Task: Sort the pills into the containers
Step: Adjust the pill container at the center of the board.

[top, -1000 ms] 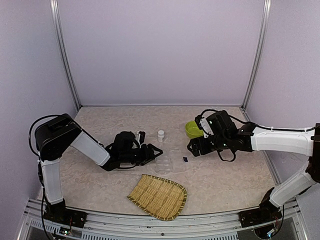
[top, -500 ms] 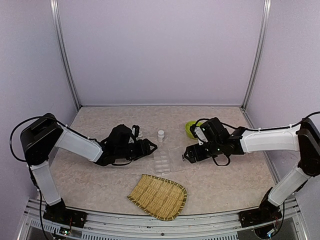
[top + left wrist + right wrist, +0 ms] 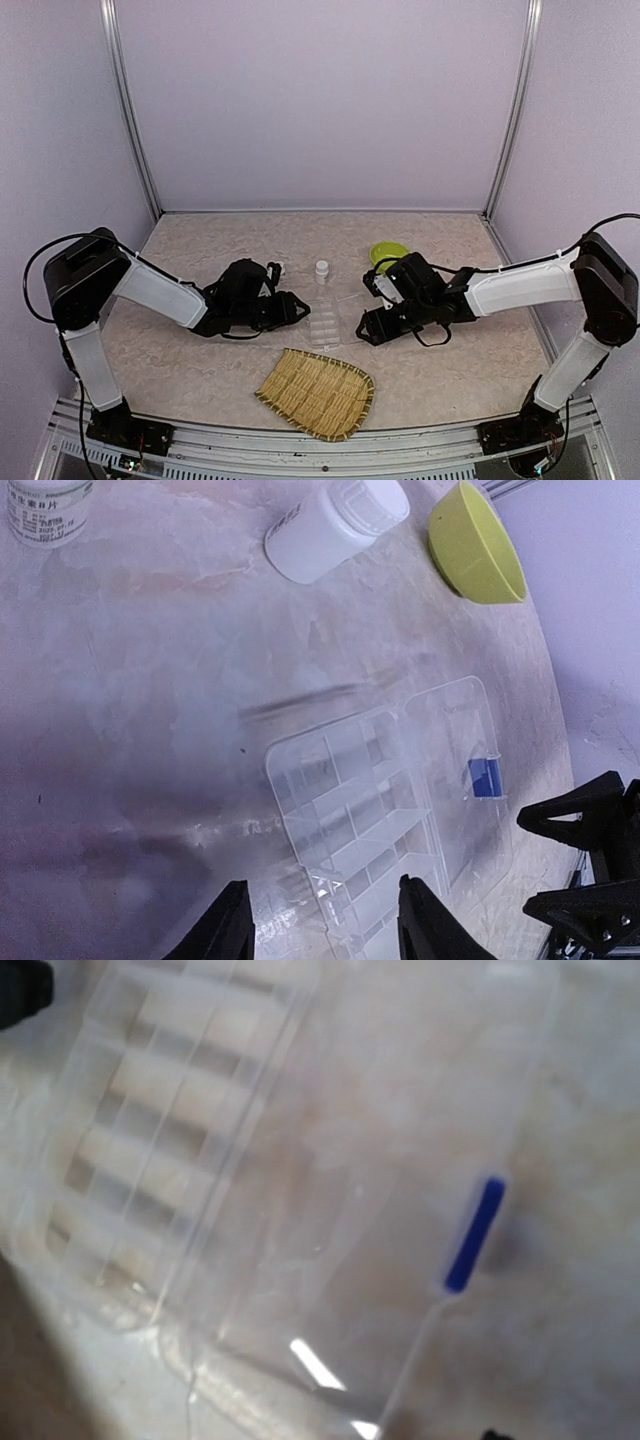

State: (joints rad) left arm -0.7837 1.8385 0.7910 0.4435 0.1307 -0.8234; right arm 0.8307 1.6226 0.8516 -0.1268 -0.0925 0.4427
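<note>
The containers [image 3: 326, 322], a clear organiser box, lie flat on the table [image 3: 200, 365] in the middle of the scene, between the two claws. The hinged lid [image 3: 452, 730] is thrown open to the right, its blue catch [image 3: 485, 778] facing up. The box's long axis runs roughly near to far, so it lies broadside to both arms, right of the left gripper [image 3: 292, 308] and left of the right gripper [image 3: 367, 329]. The left wrist view shows the left gripper's fingers [image 3: 236, 925] apart, with one end of the compartment half in the gap between them (whether either pad touches the plastic I cannot tell). The same view catches the right gripper's two black fingers also spread, just beside the lid's outer edge and closed on nothing. The left arm looks marginally nearer the compartments, the right nearer the lid. No loose pills show. The white bottle [image 3: 321, 270] stands just beyond the box, a second bottle [image 3: 45, 505] to its left, the green bowl [image 3: 388, 255] far right, the bamboo tray [image 3: 318, 392] near. The coming move probably turns on steadying the box from its two long sides.
</note>
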